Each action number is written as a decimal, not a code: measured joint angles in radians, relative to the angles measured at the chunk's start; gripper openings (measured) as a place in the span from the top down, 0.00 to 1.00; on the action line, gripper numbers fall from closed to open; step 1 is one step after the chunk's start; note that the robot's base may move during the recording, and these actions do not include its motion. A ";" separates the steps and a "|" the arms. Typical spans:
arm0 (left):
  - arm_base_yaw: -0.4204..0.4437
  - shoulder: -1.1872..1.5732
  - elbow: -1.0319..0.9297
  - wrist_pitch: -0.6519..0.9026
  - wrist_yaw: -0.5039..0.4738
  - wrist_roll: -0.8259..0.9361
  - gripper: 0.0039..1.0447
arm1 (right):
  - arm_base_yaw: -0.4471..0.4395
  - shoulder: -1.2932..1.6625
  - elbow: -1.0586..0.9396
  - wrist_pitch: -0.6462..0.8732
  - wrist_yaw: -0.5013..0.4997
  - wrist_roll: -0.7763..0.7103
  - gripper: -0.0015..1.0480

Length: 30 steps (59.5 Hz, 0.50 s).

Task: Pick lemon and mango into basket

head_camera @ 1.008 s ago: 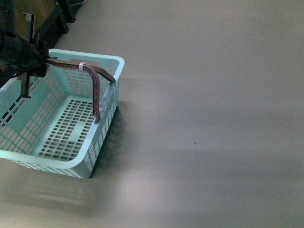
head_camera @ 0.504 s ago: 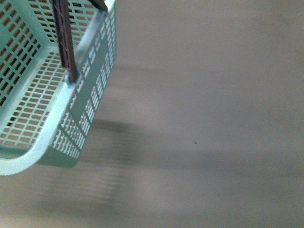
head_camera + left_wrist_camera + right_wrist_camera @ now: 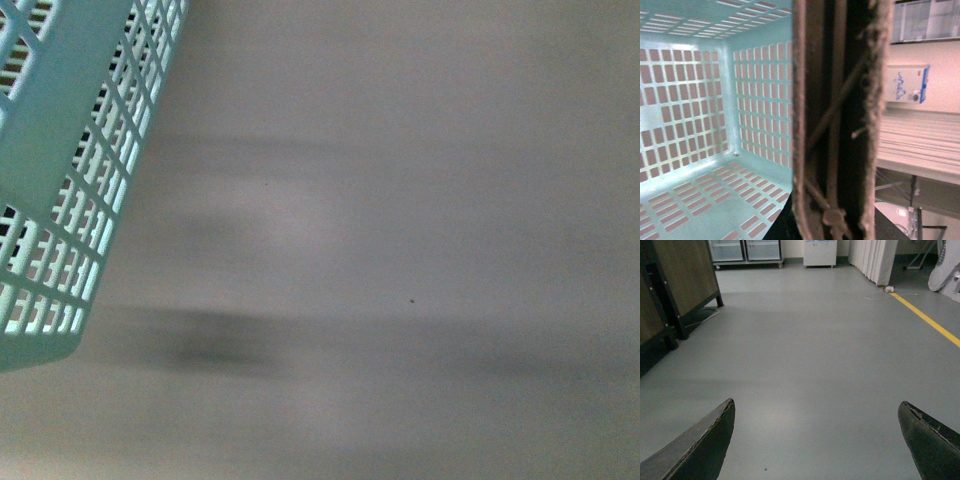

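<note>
While the pale blue-teal slotted plastic basket (image 3: 60, 110) hangs tilted over grey floor (image 3: 420, 200), brown swing handle (image 3: 840, 120) close-up, left gripper's hold untellable, right gripper (image 3: 816, 405) wide apart, empty.

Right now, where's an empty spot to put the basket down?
The grey floor right of the basket is bare all the way across. More bare floor lies ahead of the open right gripper, between the dark furniture and the yellow line. Nothing crowds it. What shows of the basket's inside is empty too.
</note>
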 joint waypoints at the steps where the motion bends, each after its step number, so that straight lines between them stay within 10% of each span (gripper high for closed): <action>1: -0.002 -0.006 0.000 -0.005 -0.002 0.004 0.96 | 0.000 0.000 0.000 0.000 0.000 0.000 0.08; 30: -0.010 -0.034 0.000 -0.022 -0.021 0.048 0.96 | 0.000 0.000 0.000 0.000 0.000 0.000 0.08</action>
